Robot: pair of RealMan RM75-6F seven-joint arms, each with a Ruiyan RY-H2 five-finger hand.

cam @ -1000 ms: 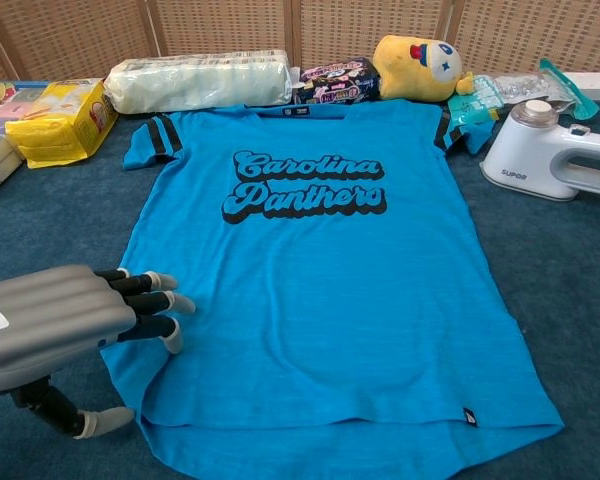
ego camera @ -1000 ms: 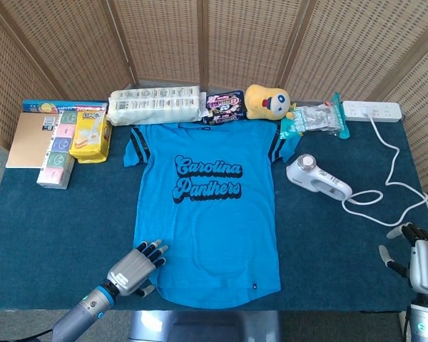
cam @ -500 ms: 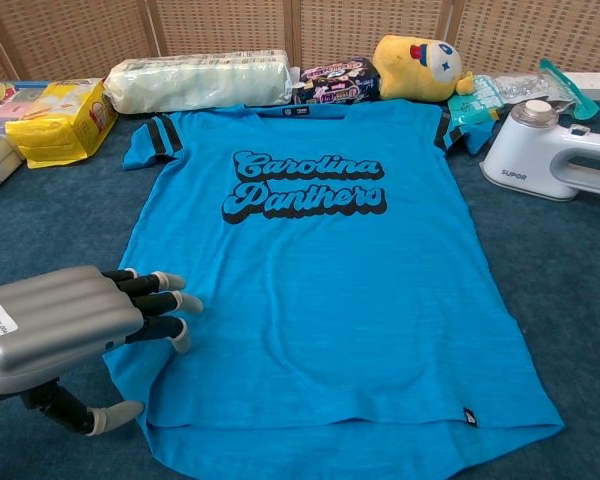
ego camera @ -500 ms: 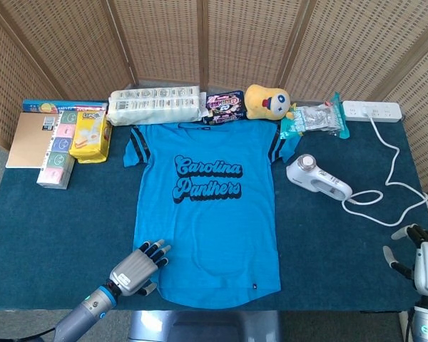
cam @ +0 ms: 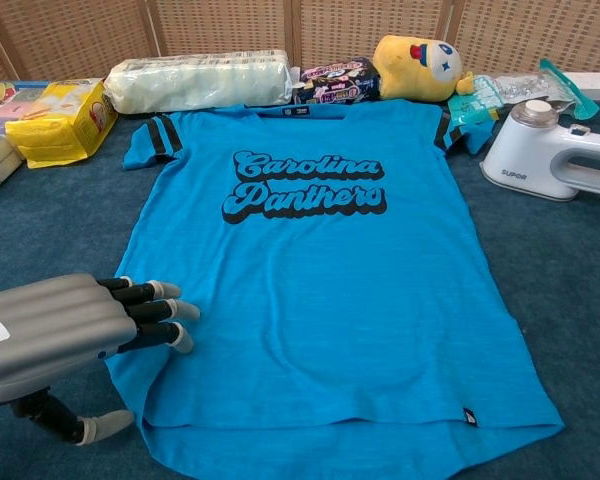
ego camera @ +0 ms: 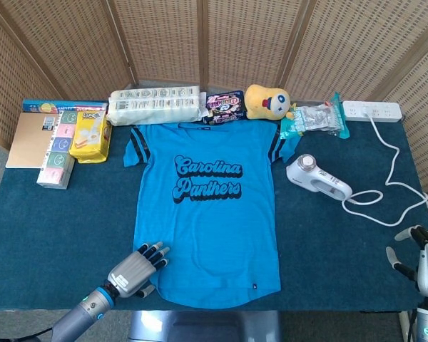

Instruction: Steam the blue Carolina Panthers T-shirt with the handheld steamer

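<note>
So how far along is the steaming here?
Done: the blue Carolina Panthers T-shirt lies spread flat. In hand: nothing; the left hand rests at its hem corner, the right hand is empty. Left: grasping the white handheld steamer and all steaming.

— How is the blue T-shirt (ego camera: 207, 214) laid?
— It is spread flat, print up, collar toward the screen, hem at the near table edge; "Carolina Panthers" is lettered in dark script across the chest, and dark stripes are seen on both sleeves.
— And the handheld steamer (ego camera: 317, 178)?
— It is laid on its side, white, just right of the shirt, with its white cord (ego camera: 392, 196) looped beside it.
</note>
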